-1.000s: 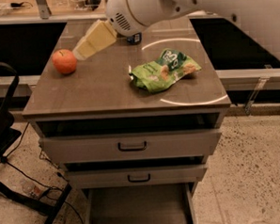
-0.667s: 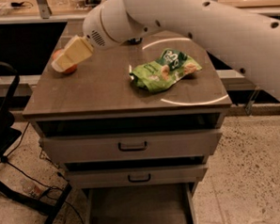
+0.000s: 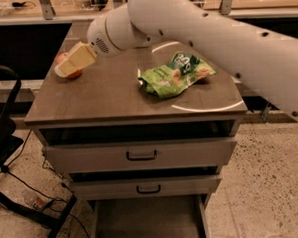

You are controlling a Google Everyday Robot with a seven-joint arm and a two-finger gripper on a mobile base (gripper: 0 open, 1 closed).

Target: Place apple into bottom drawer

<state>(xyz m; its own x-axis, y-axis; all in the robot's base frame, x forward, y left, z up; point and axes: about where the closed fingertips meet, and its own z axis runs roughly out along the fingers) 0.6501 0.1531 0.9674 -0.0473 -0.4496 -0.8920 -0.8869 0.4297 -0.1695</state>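
Camera view question: where is the pale yellow claw (image 3: 68, 66)?
– Over the back left corner of the brown wooden counter (image 3: 113, 100), at the end of the thick white arm (image 3: 209, 32), tilted down above the small round red-orange apple (image 3: 75, 74).
Is it apart, together or clamped?
– I cannot tell. The claw covers most of the apple, and only orange edges show beside it.
Anything else up there?
– A crumpled green snack bag (image 3: 174, 74), well apart to the right. Below, the grey bottom drawer (image 3: 149, 223) stands open.
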